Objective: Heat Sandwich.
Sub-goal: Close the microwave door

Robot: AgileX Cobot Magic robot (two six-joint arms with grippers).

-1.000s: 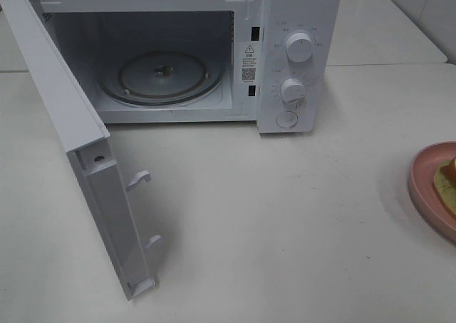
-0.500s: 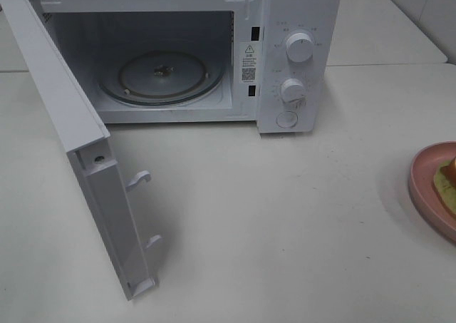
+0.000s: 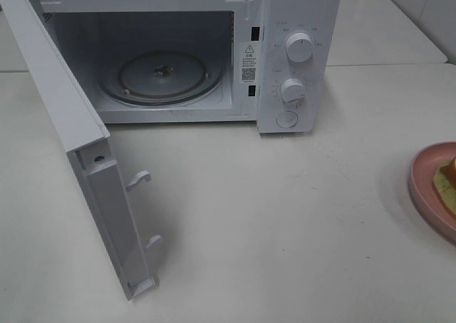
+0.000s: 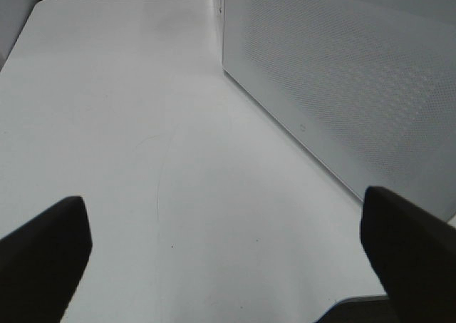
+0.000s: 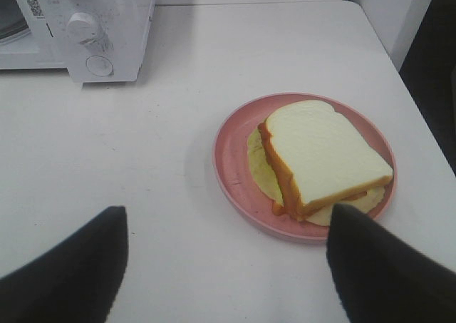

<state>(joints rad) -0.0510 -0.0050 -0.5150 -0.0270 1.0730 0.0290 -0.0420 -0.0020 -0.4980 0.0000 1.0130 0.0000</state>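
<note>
Evidently we have the microwave [image 3: 178, 52] door [image 3: 78, 152] swung wide to receive the sandwich [image 5: 320, 159], on its pink plate [image 5: 231, 159] mid-right, both claws [image 5: 228, 266] spread, empty.

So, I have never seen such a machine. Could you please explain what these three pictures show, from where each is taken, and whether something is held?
It is a robot with two arms, each ending in a pincer. One camera looks down from high: a white microwave stands on the table, its door open and its glass turntable bare. The other two cameras sit on the wrists. The left pincer is open beside the door, holding nothing. The right pincer is open too, hovering before a pink plate with the sandwich on it. Nothing is held.
</note>
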